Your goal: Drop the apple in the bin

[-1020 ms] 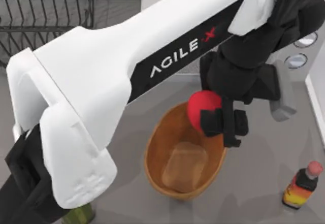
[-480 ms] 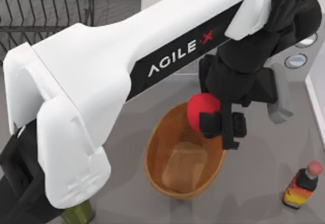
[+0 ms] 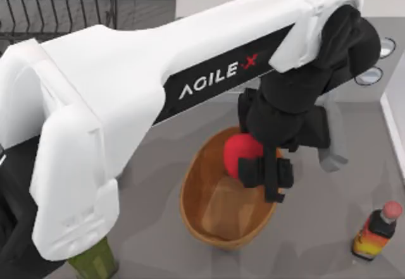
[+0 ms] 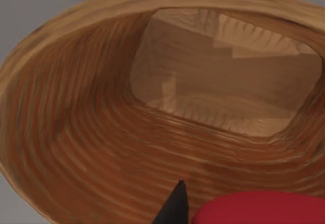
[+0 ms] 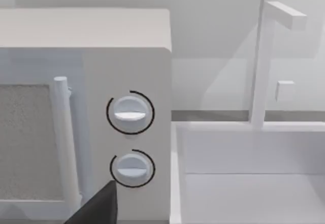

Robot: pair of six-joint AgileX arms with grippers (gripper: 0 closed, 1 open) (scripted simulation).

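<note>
Apple (image 3: 239,154), red, clamped between the closed fingers of the left gripper (image 3: 258,168).
Position: over the bin's (image 3: 190,193) open mouth, lined up for release; right arm parked near the microwave (image 5: 86,112).

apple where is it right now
The small round red apple is held in the left tool, over the far right part of the oval orange-brown ribbed basket, near the middle of the top view.
</note>
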